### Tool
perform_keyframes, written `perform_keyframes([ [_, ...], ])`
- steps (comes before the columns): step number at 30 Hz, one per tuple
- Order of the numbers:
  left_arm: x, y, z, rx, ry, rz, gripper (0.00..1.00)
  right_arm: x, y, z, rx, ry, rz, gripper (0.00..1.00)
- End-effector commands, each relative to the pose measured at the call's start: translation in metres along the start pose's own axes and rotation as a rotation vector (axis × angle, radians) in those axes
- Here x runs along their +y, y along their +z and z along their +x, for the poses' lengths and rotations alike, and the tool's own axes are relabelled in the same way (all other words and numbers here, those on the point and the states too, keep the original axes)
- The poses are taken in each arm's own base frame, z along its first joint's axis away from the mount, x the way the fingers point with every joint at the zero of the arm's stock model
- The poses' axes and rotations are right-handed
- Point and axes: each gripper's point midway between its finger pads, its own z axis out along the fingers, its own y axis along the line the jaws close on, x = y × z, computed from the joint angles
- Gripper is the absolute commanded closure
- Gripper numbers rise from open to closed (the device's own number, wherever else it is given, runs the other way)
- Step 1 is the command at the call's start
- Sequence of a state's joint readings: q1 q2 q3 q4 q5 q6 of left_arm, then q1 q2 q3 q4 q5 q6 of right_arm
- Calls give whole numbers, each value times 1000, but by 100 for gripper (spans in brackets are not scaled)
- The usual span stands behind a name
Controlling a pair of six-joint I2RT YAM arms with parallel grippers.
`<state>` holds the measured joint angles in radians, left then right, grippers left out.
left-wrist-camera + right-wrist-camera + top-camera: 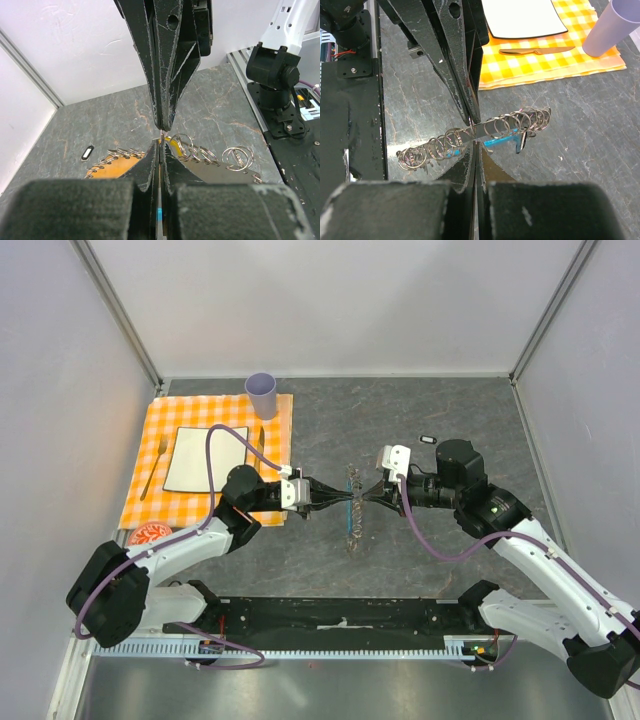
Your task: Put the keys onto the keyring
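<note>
Grey keyring (351,527) is sitting just under the meeting tips of left gripper (343,498) and right gripper (361,498), both pinching narrowly closed.

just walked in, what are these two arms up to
Both arms stretch to the middle of the table. The left gripper and right gripper meet tip to tip, jaws closed, right over the keyring, a flat holder edged with metal rings with a blue section. Whether they pinch anything is too small to tell. One black key with a white centre lies apart on the table, beyond the right arm, untouched.
</note>
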<state>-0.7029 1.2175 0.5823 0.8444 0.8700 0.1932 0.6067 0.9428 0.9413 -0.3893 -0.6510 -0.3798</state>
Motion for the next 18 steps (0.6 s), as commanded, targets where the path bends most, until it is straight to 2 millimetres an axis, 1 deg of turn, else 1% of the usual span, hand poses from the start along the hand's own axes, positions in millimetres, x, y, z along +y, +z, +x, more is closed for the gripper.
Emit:
perform_keyframes([
  [1,6,3,-16,-44,88,-13,98,0,-3,-24,-68,-45,-2,100],
  [9,10,1,-13,-33,90,-38,98,1,-5,-23,-66,-44,0,100],
  [18,10,2,-11,-23,86,-36,98,1,-4,-24,-70,-45,-2,100],
])
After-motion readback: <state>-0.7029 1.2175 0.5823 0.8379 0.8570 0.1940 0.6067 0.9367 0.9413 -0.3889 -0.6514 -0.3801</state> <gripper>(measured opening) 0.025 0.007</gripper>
